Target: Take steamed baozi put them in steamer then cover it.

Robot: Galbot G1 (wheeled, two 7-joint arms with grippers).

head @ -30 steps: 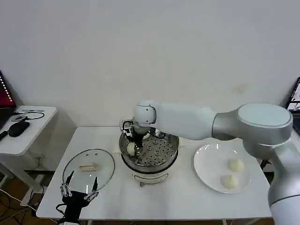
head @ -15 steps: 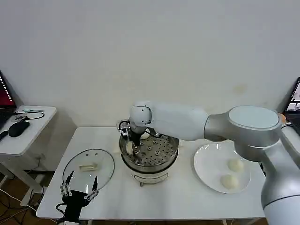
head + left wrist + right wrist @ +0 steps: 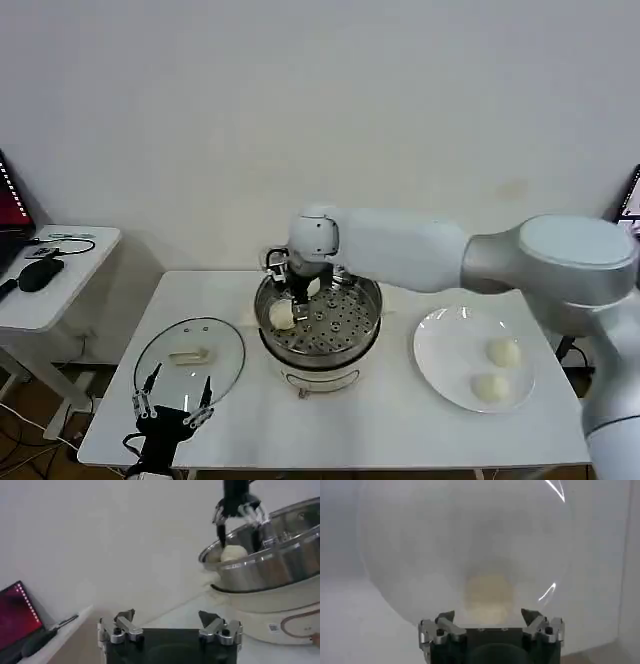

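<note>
Two small cream-white baozi [image 3: 282, 314] sit on the perforated tray of the shiny round steel steamer [image 3: 345, 338]; two wait on the flat white plate [image 3: 436, 360], and the round glass lid [image 3: 190, 351] lies off. My right gripper [image 3: 297, 296] hangs over the tray, fingers apart, holding nothing. Left gripper [image 3: 172, 409] idles open near the lid.

A white desk [image 3: 400, 425] is seen carrying 3 things directly. The steamer [image 3: 322, 345] is set on its white base near the middle. A round glass lid [image 3: 190, 360] is laid flat toward the left, and a flat white plate [image 3: 440, 355] toward the right.
</note>
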